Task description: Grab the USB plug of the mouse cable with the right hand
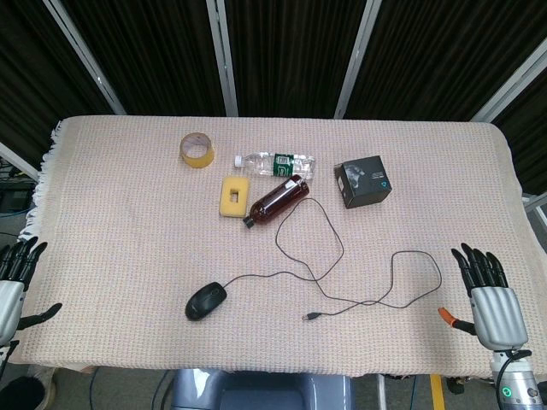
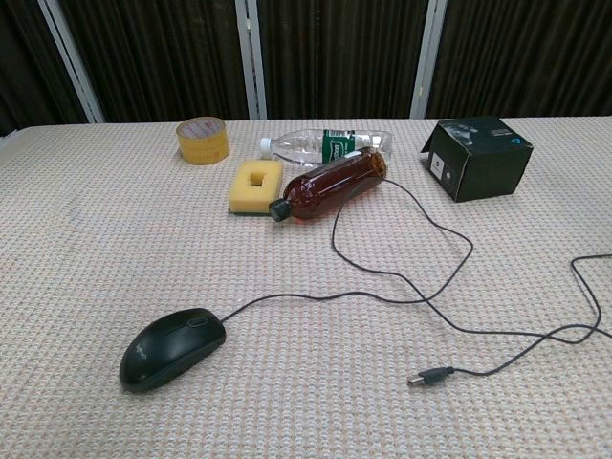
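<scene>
The bench point(image 1: 128, 213) is being covered by a woven, pinkish cloth, and a black mouse point(image 1: 206, 301) is being seen lying near its front edge, left of centre. The mouse cable point(image 1: 338, 248) is being traced from the mouse toward the far side, where it is looping up beside the brown bottle point(image 1: 276, 201), then back down and out to the right in a second loop. The USB plug point(image 1: 313, 316) is being found at the cable's free end, lying flat on the cloth near the front edge, to the right of the mouse and apart from it (in the chest view it is showing at point(image 2: 429, 377), metal tip pointing left).

The right hand point(image 1: 489, 295) is being held at the bench's front right corner, fingers straight and spread apart, nothing in it; it is well apart from the plug. The left hand point(image 1: 17, 278) is being seen only partly at the left edge, fingers extended and apart, also empty. Neither hand is showing in the chest view.

Further back, a clear water bottle point(image 1: 275, 163) is lying on its side, touching the brown bottle. A yellow sponge point(image 1: 233, 196) is lying just beside the brown bottle's cap, a roll of tape point(image 1: 197, 149) is sitting to the far left, and a black box point(image 1: 363, 182) is standing to the right.
</scene>
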Action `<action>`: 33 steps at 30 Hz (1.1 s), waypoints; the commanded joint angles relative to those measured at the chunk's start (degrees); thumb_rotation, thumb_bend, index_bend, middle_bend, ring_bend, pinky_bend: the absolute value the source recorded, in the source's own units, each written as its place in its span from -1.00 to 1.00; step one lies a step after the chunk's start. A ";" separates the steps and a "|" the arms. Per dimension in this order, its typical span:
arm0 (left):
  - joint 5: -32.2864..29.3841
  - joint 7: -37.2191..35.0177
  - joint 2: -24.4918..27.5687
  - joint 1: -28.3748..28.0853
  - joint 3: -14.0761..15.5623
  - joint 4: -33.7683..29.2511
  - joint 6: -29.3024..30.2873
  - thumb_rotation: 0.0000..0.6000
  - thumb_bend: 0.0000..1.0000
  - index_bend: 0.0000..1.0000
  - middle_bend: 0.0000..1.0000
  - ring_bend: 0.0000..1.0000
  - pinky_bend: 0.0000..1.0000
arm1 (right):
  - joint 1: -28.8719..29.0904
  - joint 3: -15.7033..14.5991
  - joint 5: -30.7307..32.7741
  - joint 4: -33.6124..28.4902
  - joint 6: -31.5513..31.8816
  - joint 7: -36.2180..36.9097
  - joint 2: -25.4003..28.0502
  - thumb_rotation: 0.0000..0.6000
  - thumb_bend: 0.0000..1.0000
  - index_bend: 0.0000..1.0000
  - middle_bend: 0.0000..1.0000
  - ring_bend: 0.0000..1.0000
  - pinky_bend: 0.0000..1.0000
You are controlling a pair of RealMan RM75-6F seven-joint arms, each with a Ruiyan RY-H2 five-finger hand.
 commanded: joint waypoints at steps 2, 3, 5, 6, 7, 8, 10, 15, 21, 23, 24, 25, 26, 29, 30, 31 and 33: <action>0.01 0.14 -0.01 0.07 0.02 -0.09 0.09 1.00 -0.83 -1.00 -1.00 -1.00 -1.00 | -0.54 1.11 1.84 -0.13 0.93 -0.44 -0.62 1.00 -0.81 -0.94 -1.00 -1.00 -1.00; 0.01 0.16 0.00 0.08 0.03 -0.12 0.12 1.00 -0.83 -1.00 -1.00 -1.00 -1.00 | -0.57 1.27 2.26 -0.26 0.85 -0.53 -0.59 1.00 -0.81 -0.93 -1.00 -1.00 -1.00; 0.13 0.25 0.02 0.11 0.06 -0.15 0.22 1.00 -0.83 -1.00 -1.00 -1.00 -1.00 | -0.62 1.32 2.69 -0.68 0.63 -0.46 -0.39 1.00 -0.81 -0.93 -1.00 -1.00 -1.00; 0.22 0.27 0.04 0.14 0.08 -0.15 0.30 1.00 -0.83 -1.00 -1.00 -1.00 -1.00 | -0.67 1.28 2.68 -0.89 0.63 -0.40 -0.27 1.00 -0.81 -0.93 -1.00 -1.00 -1.00; 0.27 0.26 0.04 0.15 0.08 -0.16 0.37 1.00 -0.83 -1.00 -1.00 -1.00 -1.00 | -0.70 1.25 2.57 -0.97 0.69 -0.41 -0.19 1.00 -0.81 -0.93 -1.00 -1.00 -1.00; 0.33 0.23 0.03 0.18 0.08 -0.15 0.46 1.00 -0.83 -1.00 -1.00 -1.00 -1.00 | -0.73 1.18 2.36 -1.00 0.77 -0.40 -0.12 1.00 -0.81 -0.93 -1.00 -1.00 -1.00; 0.35 0.20 -0.01 0.24 0.07 -0.05 0.60 1.00 -0.83 -1.00 -1.00 -1.00 -1.00 | -0.76 1.03 1.94 -1.08 0.87 -0.39 -0.02 1.00 -0.81 -0.93 -1.00 -1.00 -1.00; 0.07 0.04 -0.07 0.07 0.01 -0.05 0.14 1.00 -0.83 -1.00 -1.00 -1.00 -1.00 | -0.68 0.76 1.81 -1.30 0.31 0.03 0.43 1.00 -0.81 -0.93 -1.00 -1.00 -1.00; 0.13 0.33 -0.23 -0.09 0.03 -0.06 -0.10 1.00 -0.83 -1.00 -1.00 -1.00 -1.00 | -0.62 0.55 1.54 -1.38 -0.04 0.94 0.91 1.00 -0.81 -0.92 -1.00 -1.00 -1.00; 0.10 0.43 -0.27 -0.12 0.01 -0.22 -0.15 1.00 -0.83 -1.00 -1.00 -1.00 -1.00 | -0.62 0.41 1.10 -1.21 0.02 1.45 1.06 1.00 -0.81 -0.91 -1.00 -1.00 -1.00; 0.12 0.51 -0.29 -0.16 -0.02 -0.26 -0.15 1.00 -0.83 -1.00 -1.00 -1.00 -1.00 | -0.61 0.32 0.90 -1.17 0.01 1.78 1.16 1.00 -0.81 -0.90 -1.00 -1.00 -1.00; 0.21 0.63 -0.32 -0.18 -0.01 -0.25 -0.13 1.00 -0.83 -1.00 -1.00 -1.00 -1.00 | -0.60 0.24 0.69 -1.16 0.01 2.17 1.26 1.00 -0.81 -0.88 -1.00 -1.00 -1.00; 0.29 0.73 -0.35 -0.19 0.02 -0.23 -0.12 1.00 -0.83 -1.00 -1.00 -1.00 -1.00 | -0.59 0.22 0.56 -1.17 0.04 2.43 1.31 1.00 -0.81 -0.86 -0.99 -1.00 -1.00; 0.55 0.92 -0.41 -0.16 0.15 -0.20 -0.01 1.00 -0.83 -1.00 -1.00 -1.00 -1.00 | -0.48 0.05 -0.38 -1.29 0.23 3.78 1.42 1.00 -0.81 -0.77 -0.92 -1.00 -1.00; 0.62 0.95 -0.43 -0.14 0.16 -0.17 0.06 1.00 -0.83 -1.00 -1.00 -1.00 -1.00 | -0.34 -0.02 -0.84 -1.32 0.21 4.27 1.41 1.00 -0.81 -0.73 -0.91 -1.00 -1.00; 0.54 0.84 -0.44 -0.13 0.16 -0.12 0.01 1.00 -0.83 -1.00 -1.00 -1.00 -1.00 | 0.65 -0.41 -2.49 -2.31 -0.84 5.57 1.29 1.00 -0.81 -0.69 -0.88 -1.00 -1.00; 0.39 0.72 -0.44 -0.19 0.13 -0.09 -0.16 1.00 -0.84 -1.00 -1.00 -1.00 -1.00 | 1.63 -0.64 -3.14 -3.30 -2.38 6.32 1.66 1.00 -0.81 -0.65 -0.84 -1.00 -1.00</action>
